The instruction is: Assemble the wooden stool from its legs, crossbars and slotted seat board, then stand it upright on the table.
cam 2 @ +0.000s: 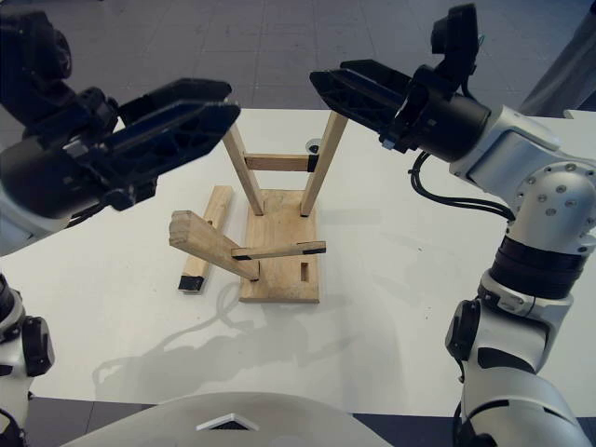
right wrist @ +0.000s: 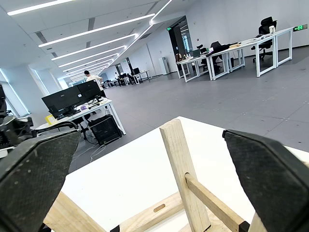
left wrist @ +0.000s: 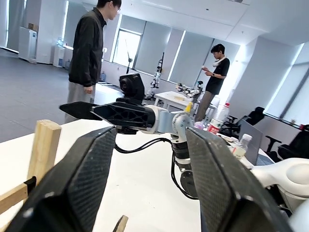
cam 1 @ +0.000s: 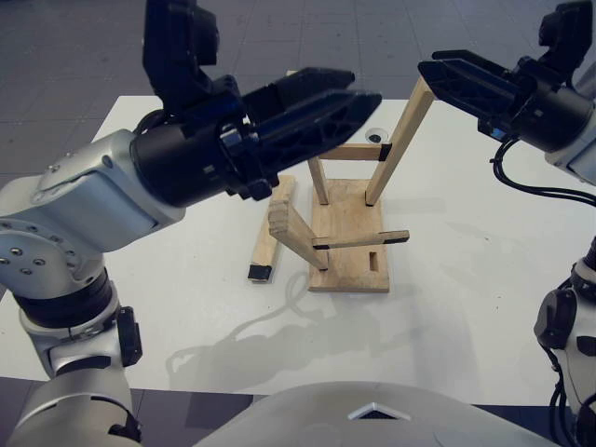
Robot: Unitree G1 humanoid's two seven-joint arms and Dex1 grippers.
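The pale wooden slotted seat board [cam 1: 354,219] lies flat mid-frame on the white table [cam 1: 466,279]. We see two tilted legs standing at its far end, joined by a black-banded crossbar [cam 1: 349,151]. A third leg [cam 1: 293,233] leans at lower left. A loose leg [cam 1: 270,237] lies just left of the board. Our left gripper [cam 1: 365,86] hovers upper left, fingers spread. Our right gripper [cam 2: 328,76], fingers wide apart, sits by the right far leg's top.

You're in a large open-plan office, possibly doubling as a robotics lab: rows of white desks [right wrist: 251,43], monitors [right wrist: 72,99], a swivel chair [right wrist: 267,23], long ceiling light strips [right wrist: 96,30].
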